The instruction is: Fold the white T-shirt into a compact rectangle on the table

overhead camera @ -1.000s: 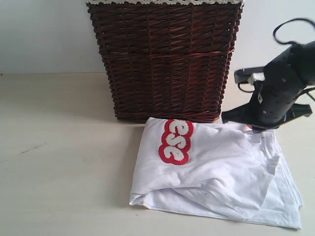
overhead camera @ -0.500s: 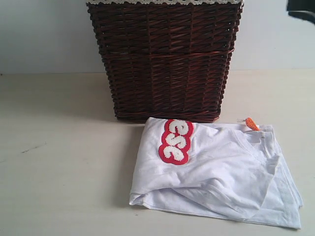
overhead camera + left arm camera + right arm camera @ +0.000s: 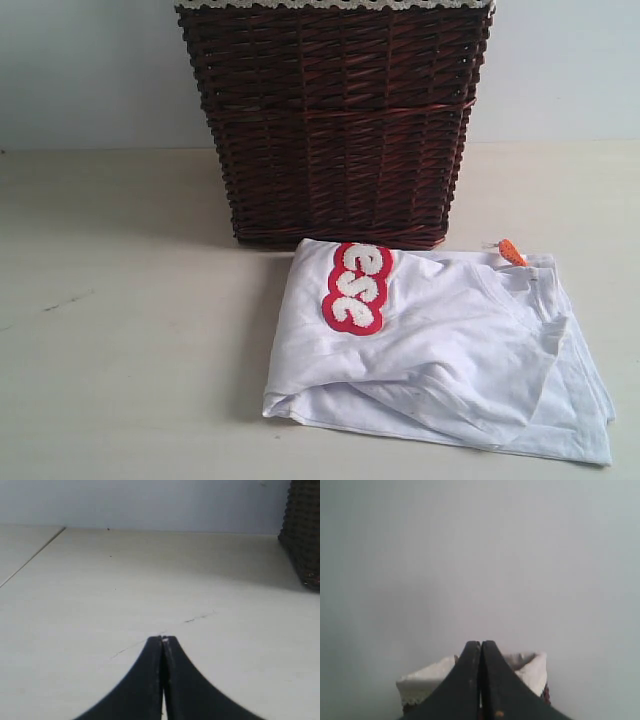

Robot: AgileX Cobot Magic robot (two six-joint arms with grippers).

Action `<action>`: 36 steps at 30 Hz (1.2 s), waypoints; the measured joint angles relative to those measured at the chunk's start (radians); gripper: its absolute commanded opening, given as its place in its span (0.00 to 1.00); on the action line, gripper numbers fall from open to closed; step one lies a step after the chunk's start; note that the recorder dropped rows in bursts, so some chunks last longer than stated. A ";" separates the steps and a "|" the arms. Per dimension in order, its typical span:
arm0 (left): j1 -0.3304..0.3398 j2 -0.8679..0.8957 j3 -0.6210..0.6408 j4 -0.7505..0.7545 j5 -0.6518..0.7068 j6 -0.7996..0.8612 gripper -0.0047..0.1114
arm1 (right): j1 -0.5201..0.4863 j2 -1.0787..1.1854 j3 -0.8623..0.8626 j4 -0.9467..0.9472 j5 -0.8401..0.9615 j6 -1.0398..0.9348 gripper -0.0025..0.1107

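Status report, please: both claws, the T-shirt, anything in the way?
Left claw shut, empty, above table. Right claw shut, empty. White T-shirt folded but rumpled, beside basket. No obstacle seen.

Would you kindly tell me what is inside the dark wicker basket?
A white liner with a scalloped edge shows at the wicker basket rim. Whatever lies deeper is hidden: the exterior view sees only its wall, and the right gripper, jaws shut, covers the opening.

The white T-shirt is thin, soft cloth with fuzzy red-edged letters; the basket is rough, dark woven wicker; the bench is smooth, matt cream.
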 measured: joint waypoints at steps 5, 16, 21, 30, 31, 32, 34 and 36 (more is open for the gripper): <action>0.000 0.000 0.000 0.000 0.003 0.000 0.04 | 0.000 -0.107 0.056 -0.003 -0.065 0.000 0.02; 0.000 0.000 0.000 0.000 0.006 0.000 0.04 | 0.000 -0.107 0.061 -0.001 -0.136 0.000 0.02; 0.000 0.000 0.000 0.000 0.006 0.000 0.04 | 0.000 -0.107 0.061 -0.001 -0.140 0.000 0.02; 0.000 0.000 0.000 0.000 0.006 0.000 0.04 | 0.000 -0.107 0.061 -0.001 -0.140 0.000 0.02; 0.000 0.000 0.000 0.000 0.006 0.000 0.04 | 0.000 -0.107 0.061 -0.001 -0.140 0.000 0.02; 0.000 0.000 0.000 0.000 0.006 0.000 0.04 | 0.000 -0.107 0.061 -0.001 -0.140 0.000 0.02; 0.000 0.000 0.000 0.000 0.006 0.000 0.04 | 0.000 -0.107 0.061 -0.001 -0.140 0.000 0.02; 0.000 0.000 0.000 0.000 0.006 0.000 0.04 | 0.000 -0.107 0.061 -0.001 -0.140 0.000 0.02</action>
